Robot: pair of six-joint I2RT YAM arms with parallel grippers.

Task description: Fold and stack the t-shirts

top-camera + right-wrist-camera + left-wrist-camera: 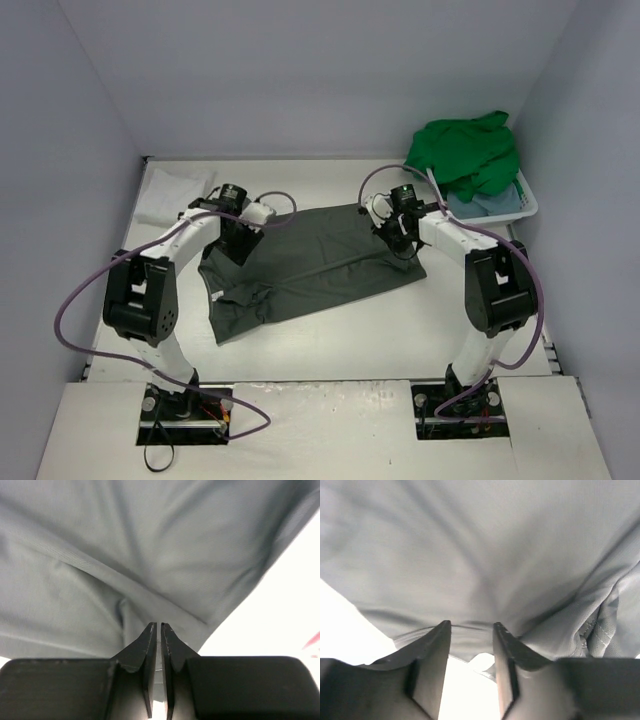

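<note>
One dark t-shirt (310, 265), left gripper (471, 625), right gripper (158, 625) over it

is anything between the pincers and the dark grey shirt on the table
Nothing visible does. The left pincer, jaws apart, and the right pincer, closed, both sit over the dark grey t-shirt.

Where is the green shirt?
In the overhead view, the green t-shirt sits heaped in the white basket at the far right corner of the table, just beyond the right arm.
</note>
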